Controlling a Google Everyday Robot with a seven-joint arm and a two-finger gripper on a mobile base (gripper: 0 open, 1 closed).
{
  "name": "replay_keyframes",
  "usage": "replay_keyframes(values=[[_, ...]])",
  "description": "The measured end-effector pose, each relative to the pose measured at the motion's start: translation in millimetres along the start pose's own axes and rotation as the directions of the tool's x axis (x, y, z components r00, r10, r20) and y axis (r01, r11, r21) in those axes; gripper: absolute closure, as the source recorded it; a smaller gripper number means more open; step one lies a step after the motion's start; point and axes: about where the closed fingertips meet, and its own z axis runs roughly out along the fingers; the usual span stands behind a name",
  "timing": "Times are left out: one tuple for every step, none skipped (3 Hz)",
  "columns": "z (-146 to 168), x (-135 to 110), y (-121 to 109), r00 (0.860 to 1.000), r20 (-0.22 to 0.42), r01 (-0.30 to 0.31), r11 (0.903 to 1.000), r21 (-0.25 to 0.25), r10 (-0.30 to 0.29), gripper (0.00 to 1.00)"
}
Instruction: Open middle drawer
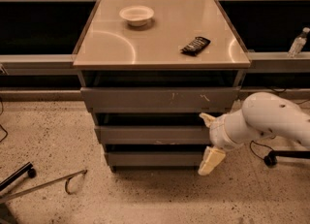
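Note:
The middle drawer (152,134) is the second of three grey fronts in the cabinet under the tan tabletop (160,43). Its flat front runs from left to right, with a dark gap above it. My gripper (209,139) is at the right end of that front, at the end of the white arm (266,119) coming in from the right. It is open: one cream finger (207,118) sits above the front's top edge and the other (211,160) hangs below it, beside the lowest front. I cannot tell whether either finger touches the drawer.
The larger top front (160,99) with white scratch marks is above, and the lowest front (152,158) is below. A white bowl (137,14) and a black remote-like object (195,45) lie on the tabletop. A metal bar (43,185) lies on the speckled floor at the left. A chair base (283,156) is at the right.

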Motion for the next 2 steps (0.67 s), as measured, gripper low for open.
replay_keyframes(values=[[39, 12, -12, 0.999, 0.037, 0.020, 0.9995, -0.024, -0.019, 0.00], [78, 32, -9, 0.998, 0.056, -0.012, 0.9975, -0.070, 0.016, 0.00]])
